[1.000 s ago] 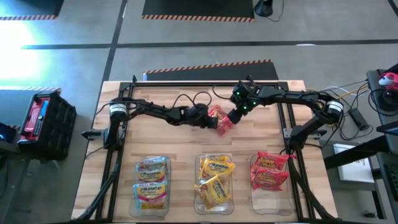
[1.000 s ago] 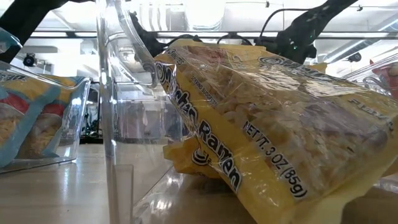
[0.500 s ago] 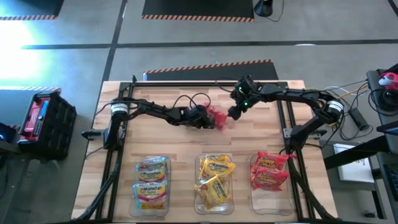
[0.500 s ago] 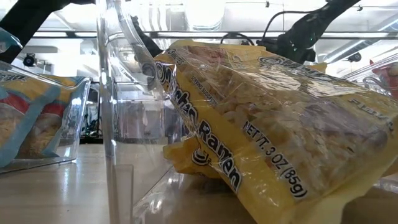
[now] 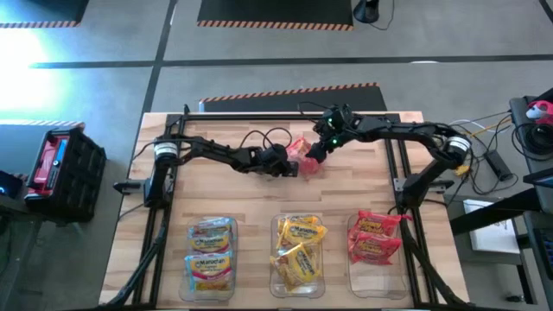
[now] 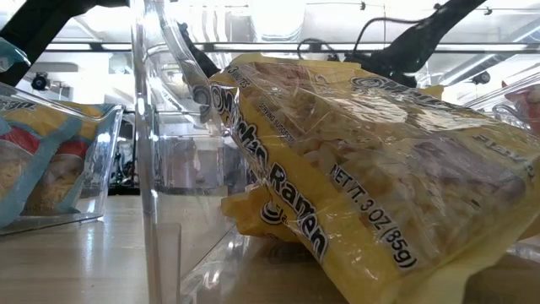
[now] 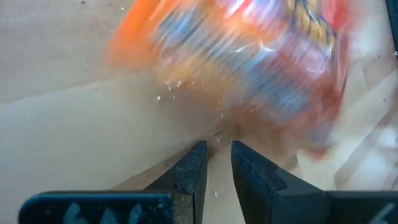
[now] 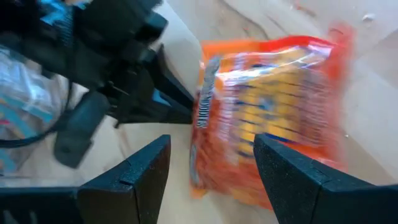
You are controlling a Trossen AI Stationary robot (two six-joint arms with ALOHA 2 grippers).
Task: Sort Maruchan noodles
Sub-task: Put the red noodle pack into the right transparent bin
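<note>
We find both arms meeting at the far middle of the pale wooden plank table (image 5: 259, 194). The left gripper (image 5: 288, 164) has its dark fingers pinched nearly together just short of a red Maruchan ramen packet (image 5: 303, 158), a flat crinkly plastic square with glossy orange-red film and a barcode strip along one side (image 8: 273, 112). From the left wrist view the packet (image 7: 249, 62) hangs smeared just past the two narrow fingertips. The right gripper (image 5: 318, 149) sits just beside the same packet on its far right side, its broad black fingers (image 8: 124, 180) spread wide, holding nothing. Along the near edge stand three clear rectangular plastic bins: the left bin (image 5: 211, 259) holds pale blue multicoloured packets, the middle bin (image 5: 299, 255) yellow packets, the right bin (image 5: 377, 242) red packets. In the low view a yellow packet (image 6: 363, 177) fills the frame behind the middle bin's transparent curved wall (image 6: 156, 152), its wrinkled film printed with "Ramen" lettering.
</note>
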